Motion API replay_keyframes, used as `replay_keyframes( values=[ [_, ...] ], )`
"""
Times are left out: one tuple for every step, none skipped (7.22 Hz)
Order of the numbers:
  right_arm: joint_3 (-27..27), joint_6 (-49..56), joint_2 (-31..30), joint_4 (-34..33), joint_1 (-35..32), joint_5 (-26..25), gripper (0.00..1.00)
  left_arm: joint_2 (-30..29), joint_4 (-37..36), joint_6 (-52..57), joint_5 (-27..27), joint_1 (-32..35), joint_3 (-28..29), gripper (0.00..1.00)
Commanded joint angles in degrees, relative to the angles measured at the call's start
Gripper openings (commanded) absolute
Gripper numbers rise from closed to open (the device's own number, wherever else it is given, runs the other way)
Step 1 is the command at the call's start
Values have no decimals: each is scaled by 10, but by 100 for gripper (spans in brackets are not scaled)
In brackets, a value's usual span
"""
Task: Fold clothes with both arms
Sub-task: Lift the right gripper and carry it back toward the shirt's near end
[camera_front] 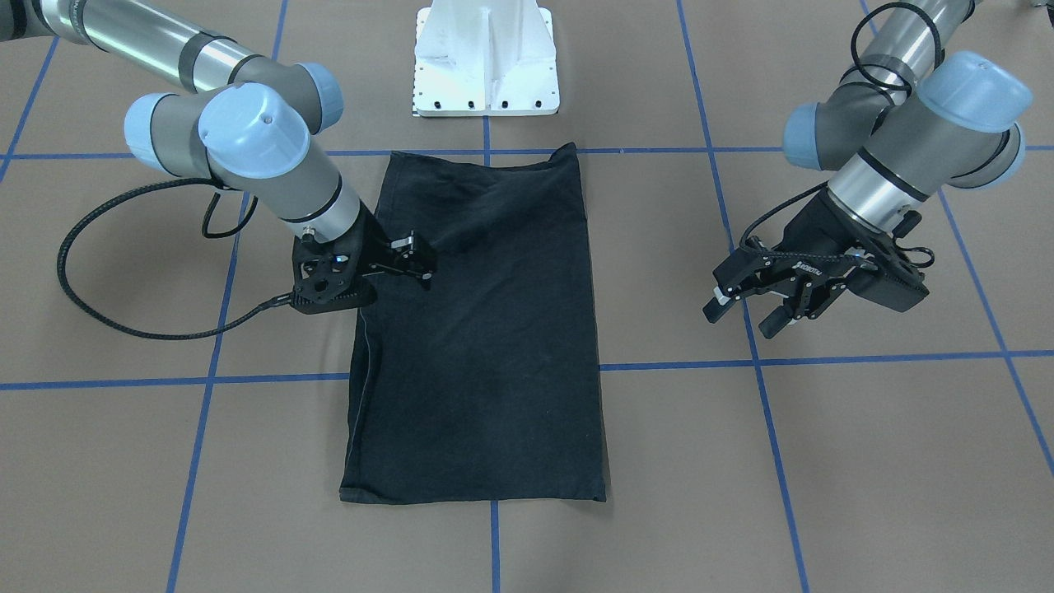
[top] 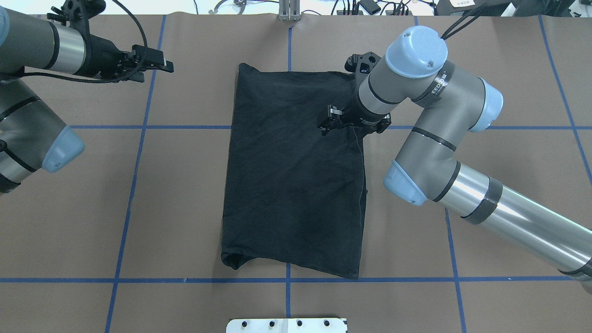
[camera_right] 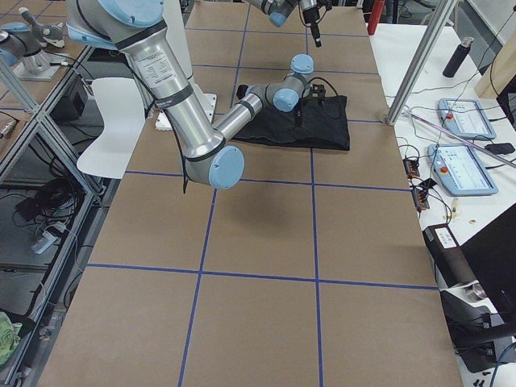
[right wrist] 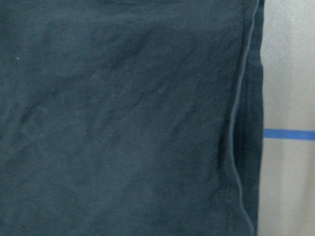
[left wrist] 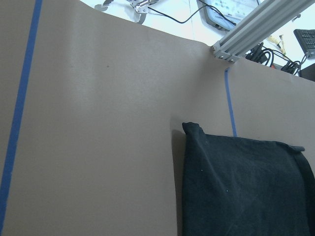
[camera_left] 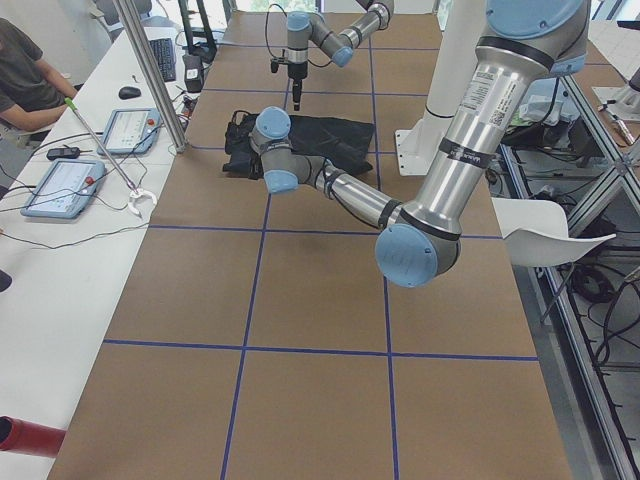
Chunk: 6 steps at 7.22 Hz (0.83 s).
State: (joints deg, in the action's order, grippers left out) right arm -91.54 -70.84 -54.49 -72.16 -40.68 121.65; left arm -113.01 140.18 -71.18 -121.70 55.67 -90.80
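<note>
Black T-shirt [camera_front: 478, 329] lies flat just in front of the white pedestal base [camera_front: 486, 74], folded to a long narrow rectangle running straight away from it, no print showing. The right gripper [camera_front: 422, 262] is low over the shirt's long edge on the robot's right, about halfway out from the base, fingers apart with nothing between them. The left gripper [camera_front: 741, 319] is off to the robot's left of the base, well apart from the shirt, claw wide and empty. Risks, as judged: only one arm is at the cloth, so a pinch-and-lift from the right alone would probably skew the fold. The right-wrist view shows stacked layers, offset along that edge, so the fingers may catch just the top layer and peel the fold open. The corner nearest the base on the left side looks bunched and could roll further. The brown paper table [camera_front: 823, 461] looks smooth, so cloth may slide instead of creasing. Paper carries a blue tape grid [camera_front: 823, 360]. Beyond the table, farthest from the base: white bench [camera_left: 60, 290] with control tablets [camera_left: 65, 185], an aluminium post [camera_left: 150, 75] and a seated person [camera_left: 25, 75].
</note>
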Motion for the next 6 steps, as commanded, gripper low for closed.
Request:
replay_keyframes(
  values=[
    [-44,-188,-11,44,29,6,100,13,5,-3,-4,0,-6,100],
    [-85,-236,-40,44,45,4,100,13,5,-4,-5,-1,-7,100],
    [-121,-270,-72,45,72,-5,100,14,6,-7,-20,-2,-4,100],
    [-133,-305,-85,48,118,-78,100,23,6,-6,-28,-2,-7,100],
    [-135,-310,-92,48,167,-149,100,24,6,-6,-28,-3,-6,100],
    [-136,-310,-109,48,176,-156,100,24,6,-6,-28,-4,-5,100]
  ],
)
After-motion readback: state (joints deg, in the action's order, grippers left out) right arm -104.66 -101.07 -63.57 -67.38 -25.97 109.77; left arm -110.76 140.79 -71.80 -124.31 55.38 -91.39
